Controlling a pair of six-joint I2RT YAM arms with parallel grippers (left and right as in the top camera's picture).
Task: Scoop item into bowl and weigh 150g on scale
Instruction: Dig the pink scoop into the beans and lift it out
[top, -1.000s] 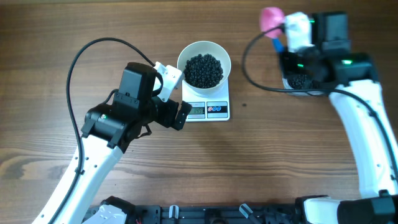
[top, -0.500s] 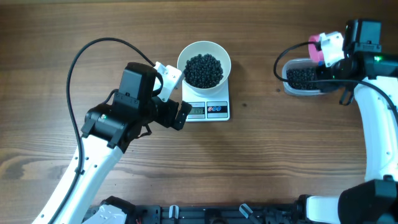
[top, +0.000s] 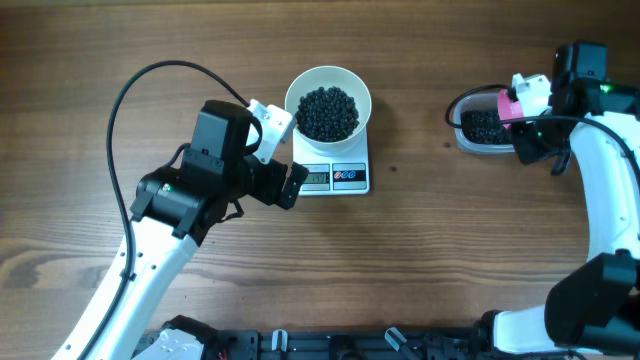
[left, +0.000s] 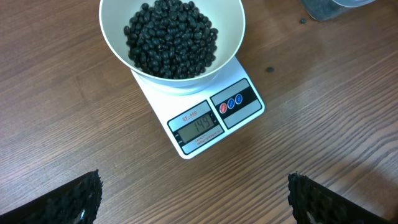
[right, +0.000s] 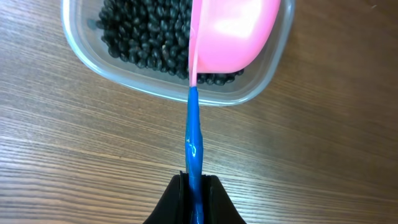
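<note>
Black glossy beans (left: 171, 40) are heaped in the white bowl (left: 235, 34) on the scale (left: 230, 78); left gripper (left: 193, 199) is spread wide, empty; right gripper (right: 194, 193) is clamped on the scoop (right: 233, 31) handle.

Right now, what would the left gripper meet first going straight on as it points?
Probably the small white rectangular kitchen scale, at its display edge, before the round white bowl; depth unclear.

Surface materials on the matt, grained brown wooden table (top: 420, 260).
At 12 o'clock, a smooth, glossy round white bowl (left: 112, 37) holds small, faintly shiny black beans (left: 171, 37) on a smooth white plastic rectangular scale (left: 198, 127); at 2 o'clock, a clear plastic tub (right: 81, 43) and a satiny pink plastic scoop (right: 233, 31) with glossy blue handle (right: 193, 137).
</note>
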